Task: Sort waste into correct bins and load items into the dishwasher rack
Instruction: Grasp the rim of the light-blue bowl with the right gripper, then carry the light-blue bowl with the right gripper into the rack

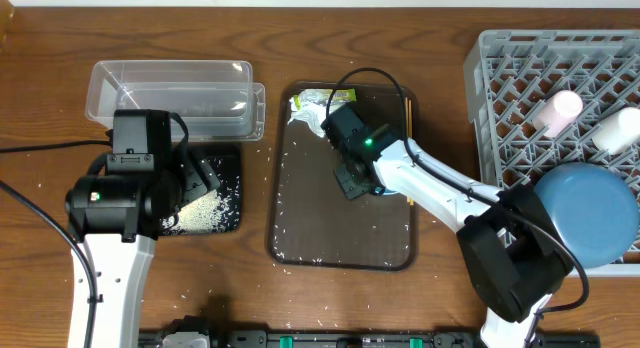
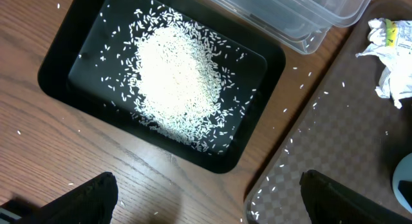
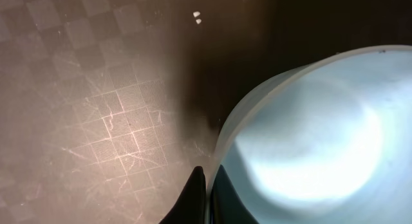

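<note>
Pinching the rim of the small light-blue bowl (image 3: 309, 140), the right gripper (image 3: 207, 192) has its two dark fingers clamped together, one on each side of the thin wall. The bowl sits on the brown serving tray (image 3: 96, 108), toward its right half, and from overhead it is mostly hidden under the wrist (only the wrist camera shows it well). Stray grains lie on the tray's checkered surface, thickest along its near edge.

To the left, the left gripper (image 2: 209, 201) hangs spread wide and empty above the wood, just at the near rim of the black tray (image 2: 58, 76). A heap of loose white rice grains (image 2: 174, 82) fills the middle of that tray, with more scattered out to its walls and a few on the table (image 1: 40, 58) around it.

Beyond the black tray stands the clear plastic tub (image 1: 170, 88), touching or nearly touching its far edge; I cannot tell which. At the far left corner of the brown serving tray lie the crumpled white tissue (image 2: 389, 82) and, just behind it, the snack wrapper (image 1: 316, 96). Thin chopsticks (image 1: 408, 106) lie along the tray's far right rim.

On the right, the dishwasher rack (image 1: 500, 78) holds the large blue dish (image 1: 585, 213) at its near side. Farther back are the pink cup (image 1: 557, 108) and the white cup (image 1: 615, 130), set among the pegs.
</note>
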{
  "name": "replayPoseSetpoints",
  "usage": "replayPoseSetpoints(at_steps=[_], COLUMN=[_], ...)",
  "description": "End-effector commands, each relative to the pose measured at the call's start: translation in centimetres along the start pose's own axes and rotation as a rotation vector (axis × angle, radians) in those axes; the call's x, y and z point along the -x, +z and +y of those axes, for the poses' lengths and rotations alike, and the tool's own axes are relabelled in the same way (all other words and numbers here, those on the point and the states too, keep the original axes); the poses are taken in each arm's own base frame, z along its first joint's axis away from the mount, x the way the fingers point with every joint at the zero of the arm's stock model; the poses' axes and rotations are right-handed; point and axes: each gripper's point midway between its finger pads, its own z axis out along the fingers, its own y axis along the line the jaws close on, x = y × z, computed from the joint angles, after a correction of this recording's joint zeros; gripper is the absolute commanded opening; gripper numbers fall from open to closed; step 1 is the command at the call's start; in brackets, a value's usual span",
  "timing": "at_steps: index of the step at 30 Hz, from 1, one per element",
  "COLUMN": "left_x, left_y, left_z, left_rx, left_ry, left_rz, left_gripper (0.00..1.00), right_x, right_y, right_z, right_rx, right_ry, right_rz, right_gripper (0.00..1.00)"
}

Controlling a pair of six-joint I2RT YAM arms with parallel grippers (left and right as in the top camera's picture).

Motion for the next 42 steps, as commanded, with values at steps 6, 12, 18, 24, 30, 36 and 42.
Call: replayPoseSetpoints(at_steps=[6, 12, 18, 24, 30, 36, 42], left_x=[0.3, 0.3, 0.3, 0.3, 0.3, 0.3, 0.3], left_y=[-0.2, -0.2, -0.2, -0.2, -0.2, -0.2, -0.2], left_z=[0.1, 0.1, 0.1, 0.1, 0.1, 0.1, 0.1], left_rx=[0.004, 0.004, 0.004, 0.004, 0.004, 0.004, 0.004], left_ry=[-0.004, -0.004, -0.004, -0.004, -0.004, -0.004, -0.004], left_rz=[-0.009, -0.008, -0.008, -0.008, -0.008, -0.008, -0.008], left_gripper=[0.93, 0.93, 0.93, 0.93, 0.93, 0.93, 0.93], right_x=[4.8, 7.7, 9.1, 8.0, 3.1, -3.8, -9.6], right_y=[-6.6, -13.6, -19.5, -25.5, -28.3, -29.7, -31.9], right_z=[0.9, -2.0, -8.9, -18.0, -28.8, -37.4, -42.5], right_rx=[0.125, 0.164, 0.124, 0.21, 0.325, 0.313, 0.29], right_ry=[0.062, 0.125, 0.223, 0.4, 0.653, 0.878, 0.975], right_rz=[-0.1, -0.191, -0.313, -0.476, -0.596, -0.697, -0.826], right_gripper=[0.01, 0.01, 0.01, 0.01, 0.01, 0.01, 0.01])
